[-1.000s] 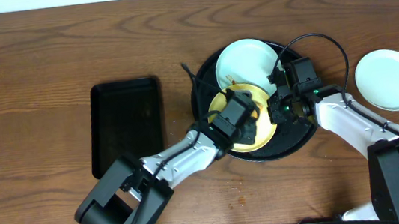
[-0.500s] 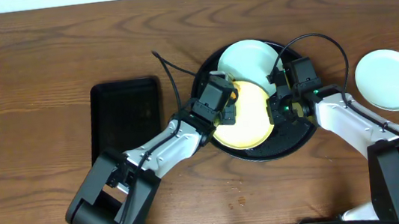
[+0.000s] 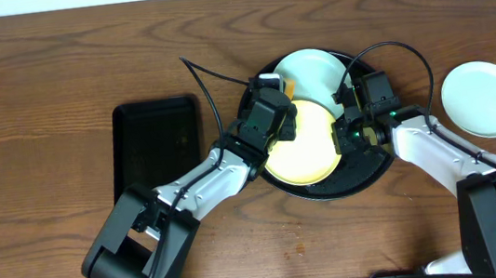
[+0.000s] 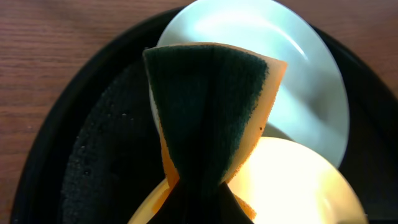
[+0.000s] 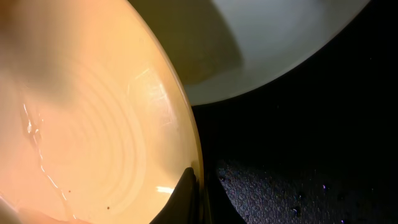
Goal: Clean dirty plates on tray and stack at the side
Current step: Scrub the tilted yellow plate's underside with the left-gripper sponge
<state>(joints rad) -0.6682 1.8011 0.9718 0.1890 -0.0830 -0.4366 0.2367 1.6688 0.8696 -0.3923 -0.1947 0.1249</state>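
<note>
Left gripper, clamped on the sponge, has lifted up over the yellow plate toward the far side of the tray; right gripper pinches the plate's edge, so the wipe looks done.

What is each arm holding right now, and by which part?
Left gripper: the sponge, pinched at its folded near end. Right gripper: the yellow plate, clamped at its rim.

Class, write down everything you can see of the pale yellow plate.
The pale yellow plate is small, round and glossy, with faint concentric rings and a few dark specks. It lies in the round black tray, its far edge overlapping a pale blue-white plate. The right gripper pinches its right rim.
</note>
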